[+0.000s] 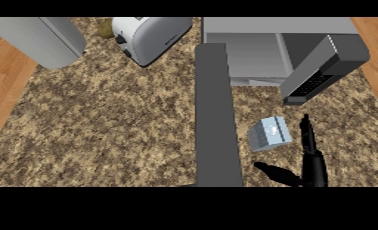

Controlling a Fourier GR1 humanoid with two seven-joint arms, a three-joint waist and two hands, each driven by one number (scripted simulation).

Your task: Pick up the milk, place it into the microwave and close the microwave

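Observation:
The milk (269, 133), a small pale blue-grey carton, stands on the speckled counter (111, 124) just in front of the microwave (255, 49). The microwave sits at the back right with its grey door (216, 119) swung wide open toward me, running down the middle of the view. Its dark keypad panel (317, 76) juts out at the right. My right hand (316, 166) is open just right of the carton, fingers (306, 134) straight and pointing away from me, thumb (277, 173) spread out below the carton. It is close beside the milk and holds nothing. My left hand does not show.
A silver toaster (151, 36) lies at the back, left of the microwave. A large grey rounded appliance (40, 39) fills the back left corner. Wooden floor (11, 84) borders the counter at the left and at the far right.

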